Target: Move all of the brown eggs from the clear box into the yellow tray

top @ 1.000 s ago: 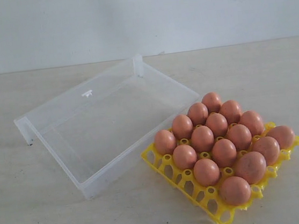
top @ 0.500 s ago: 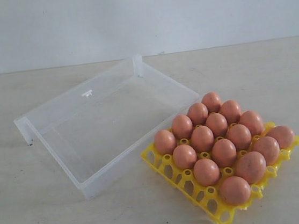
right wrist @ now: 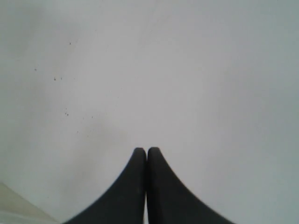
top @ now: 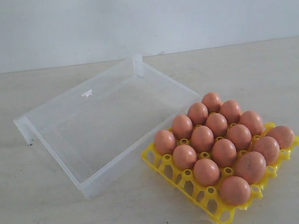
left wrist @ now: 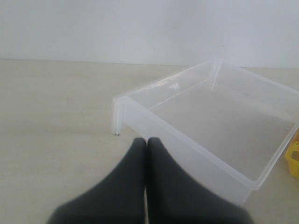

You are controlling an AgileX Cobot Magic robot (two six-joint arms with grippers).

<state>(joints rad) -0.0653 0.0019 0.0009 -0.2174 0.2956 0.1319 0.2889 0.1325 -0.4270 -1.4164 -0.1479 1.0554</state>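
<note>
Several brown eggs [top: 224, 151] fill the cups of the yellow tray [top: 185, 180] at the front right of the table. The clear box [top: 107, 122] lies just left of the tray and holds no eggs. In the left wrist view the clear box [left wrist: 219, 121] shows beyond my left gripper [left wrist: 146, 141], which is shut on nothing, with a corner of the yellow tray [left wrist: 294, 158] at the frame's edge. My right gripper [right wrist: 146, 150] is shut and empty, facing a plain white wall. Neither gripper appears in the exterior view.
The table [top: 37, 216] is a pale beige surface running back to a white wall [top: 138, 16]. Nothing else stands on it besides the box and the tray.
A second ago a dark part of the right arm showed at the top right of the exterior view; it has left the frame. The eggs, tray and box have not moved.
</note>
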